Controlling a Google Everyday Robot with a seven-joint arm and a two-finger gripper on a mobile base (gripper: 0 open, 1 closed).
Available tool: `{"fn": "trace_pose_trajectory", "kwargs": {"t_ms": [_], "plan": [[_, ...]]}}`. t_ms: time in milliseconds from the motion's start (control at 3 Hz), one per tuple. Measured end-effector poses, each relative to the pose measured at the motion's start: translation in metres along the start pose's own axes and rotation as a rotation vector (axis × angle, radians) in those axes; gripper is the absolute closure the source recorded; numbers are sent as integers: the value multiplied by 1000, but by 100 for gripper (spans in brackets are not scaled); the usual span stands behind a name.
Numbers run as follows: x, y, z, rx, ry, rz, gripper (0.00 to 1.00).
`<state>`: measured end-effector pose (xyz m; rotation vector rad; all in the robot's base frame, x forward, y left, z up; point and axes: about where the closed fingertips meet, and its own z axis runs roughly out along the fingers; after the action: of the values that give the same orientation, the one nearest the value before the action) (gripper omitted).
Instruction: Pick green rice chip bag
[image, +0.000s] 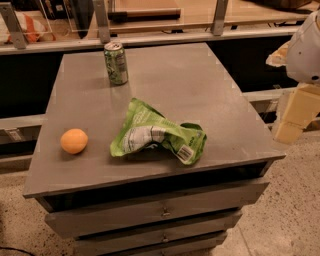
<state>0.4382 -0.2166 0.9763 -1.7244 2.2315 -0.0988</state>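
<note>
Camera view: the green rice chip bag (156, 134) lay crumpled on the grey cabinet top (200, 85), front-centre, with its barcode end toward the front-right edge. The orange fruit (74, 140) sat well apart to its left and the green-and-white can (115, 62) well apart at the back. The gripper (296, 114) hung off the cabinet's right side, clear of the bag; you couldn't tell whether it was wide or narrow. You needed to come in from above, opened wide, and pinch a raised crease mid-bag, since flat foil would likely slip.
</note>
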Motion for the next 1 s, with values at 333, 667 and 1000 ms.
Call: {"fn": "trace_pose_trajectory", "kwargs": {"t_ms": [333, 667, 1000], "plan": [[0, 0, 0, 0, 0, 0, 0], [-7, 2, 1, -6, -35, 3, 0], [-30, 15, 13, -44, -134, 2, 0]]}}
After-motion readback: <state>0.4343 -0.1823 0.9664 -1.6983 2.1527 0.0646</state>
